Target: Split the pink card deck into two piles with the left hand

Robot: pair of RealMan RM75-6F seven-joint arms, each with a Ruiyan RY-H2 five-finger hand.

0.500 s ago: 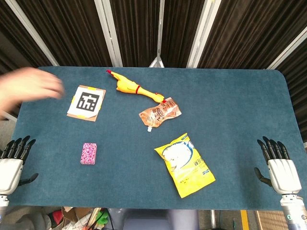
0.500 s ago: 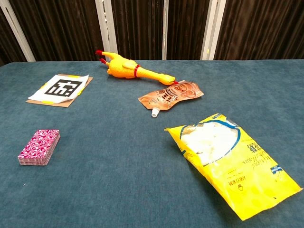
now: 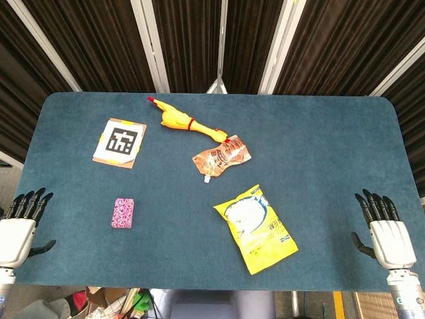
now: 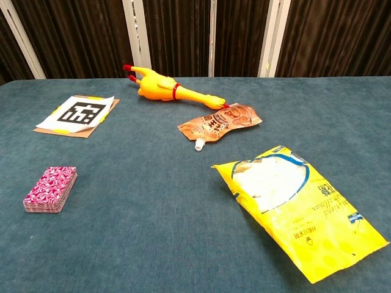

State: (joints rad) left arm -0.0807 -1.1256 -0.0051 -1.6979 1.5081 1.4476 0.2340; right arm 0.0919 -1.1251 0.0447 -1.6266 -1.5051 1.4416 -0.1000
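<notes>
From the head view, my left hand (image 3: 16,229) sits at the lower left edge of the frame, just off the table's (image 3: 319,153) left border, fingers spread apart and pointing up the frame, holding nothing. My right hand (image 3: 385,229) mirrors it at the lower right edge, fingers likewise spread and holding nothing. The pink card deck (image 3: 123,212) lies flat as a single stack in the lower left part of the blue table, well apart from my left hand and to its right. Above it, toward the upper left, is a marker card (image 3: 120,143). A yellow rubber chicken (image 3: 186,121) lies near the top centre, its head end touching an orange pouch (image 3: 221,157) just below it, and a yellow snack bag (image 3: 257,229) lies lower, right of centre. In the chest view neither of my hands shows. The deck (image 4: 51,189) sits at the left of the frame, one neat pile, with the marker card (image 4: 79,115) above it, the chicken (image 4: 168,90) at top centre, the pouch (image 4: 220,124) beside it and the snack bag (image 4: 293,207) filling the lower right.
</notes>
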